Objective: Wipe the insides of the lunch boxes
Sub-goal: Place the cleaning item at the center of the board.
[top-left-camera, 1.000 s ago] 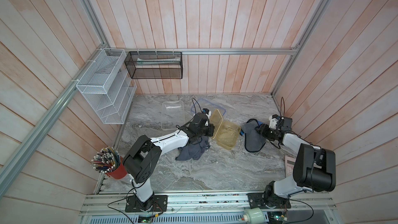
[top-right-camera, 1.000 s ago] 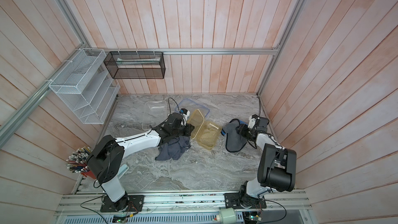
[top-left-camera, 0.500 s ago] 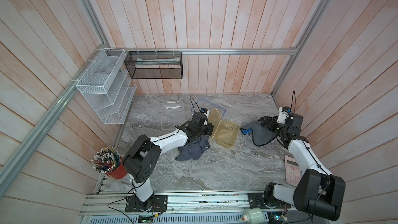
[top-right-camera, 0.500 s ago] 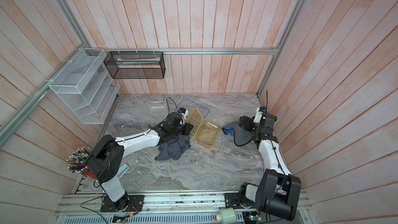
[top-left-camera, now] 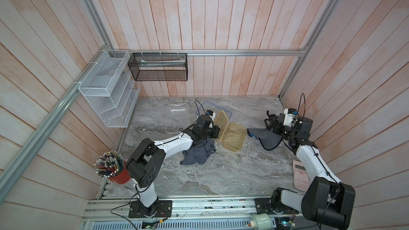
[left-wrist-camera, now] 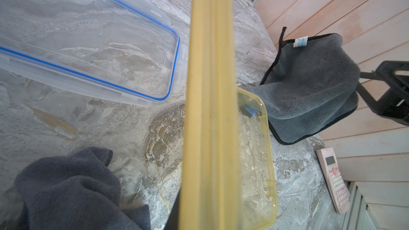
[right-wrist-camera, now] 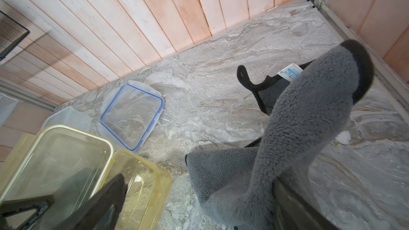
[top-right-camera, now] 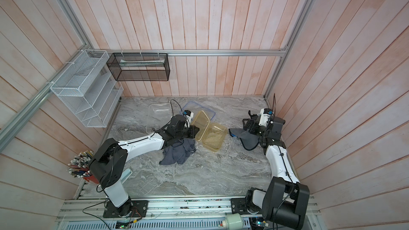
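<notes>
Left hand (top-left-camera: 217, 130) is clamped on the amber lid (left-wrist-camera: 210, 107). It holds the lid up on edge, and the lower edge is down by the desk (top-left-camera: 221, 173). A dark cloth (top-left-camera: 199, 153) lies bunched under this hand's wrist, ungripped. The clear lunch box (top-left-camera: 177, 118) sits open beside the left forearm, on the side away from the right hand. The blue-rimmed lid (left-wrist-camera: 88, 40) lies flat just beyond the left hand, on the far side of the held lid.

The amber lunch box (top-left-camera: 231, 148) sits open on the desk right past the left fingertips. It is between the two hands and nearer the left. Its floor looks speckled, but whether that is residue or the desk showing through can't be told.

Right hand (top-left-camera: 271, 123) has its jaws spread wide with nothing pinched. A grey cloth (top-left-camera: 265, 139) is draped over one finger and trails onto the desk below. The cloth's loose corner is near the amber box wall, and contact can't be told.

Step, as a judgement: the amber box is uncovered with its lid held clear, the wiping cloth is not yet secured, and wiping has not begun. The next move calls for the right hand to close on a good bunch of the grey cloth. It then carries the cloth over the near wall into the amber box and presses it to the floor. The left hand keeps the lid out of the way. The clear box looks left for after.
</notes>
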Controlling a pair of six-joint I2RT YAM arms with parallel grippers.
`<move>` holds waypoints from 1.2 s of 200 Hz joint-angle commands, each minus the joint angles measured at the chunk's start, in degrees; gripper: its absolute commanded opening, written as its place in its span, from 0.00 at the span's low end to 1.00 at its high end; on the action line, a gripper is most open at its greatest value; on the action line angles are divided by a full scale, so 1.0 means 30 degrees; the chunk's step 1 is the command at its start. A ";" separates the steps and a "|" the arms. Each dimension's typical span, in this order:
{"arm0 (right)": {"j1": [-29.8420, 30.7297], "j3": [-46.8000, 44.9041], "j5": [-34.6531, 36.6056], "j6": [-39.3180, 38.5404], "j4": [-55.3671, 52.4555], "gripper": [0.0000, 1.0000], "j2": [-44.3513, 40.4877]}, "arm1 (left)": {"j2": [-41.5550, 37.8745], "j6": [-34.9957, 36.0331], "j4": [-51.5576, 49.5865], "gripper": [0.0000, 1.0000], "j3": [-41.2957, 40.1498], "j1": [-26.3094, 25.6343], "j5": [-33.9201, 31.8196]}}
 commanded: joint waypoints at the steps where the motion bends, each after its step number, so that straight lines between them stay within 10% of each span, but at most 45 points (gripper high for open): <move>1: -0.0130 0.0754 -0.1519 0.0746 0.0651 0.98 -0.0665 | 0.0276 -0.0185 0.0795 0.00 0.0251 0.0075 0.0416; 122: -0.0245 0.1715 -0.4078 0.1872 0.1925 0.98 -0.0541 | 0.0264 -0.0100 0.1240 0.00 -0.0062 0.0098 0.0627; 164: 0.2325 -0.1539 0.4567 -0.5203 0.4321 0.98 -0.1604 | 0.0765 -0.0886 0.1847 0.00 0.0393 0.0350 0.0962; 240: 0.1562 -0.6826 0.2857 -0.4030 1.2237 0.98 -0.2001 | 0.2442 -0.1033 0.1012 0.00 0.2482 0.0336 0.0733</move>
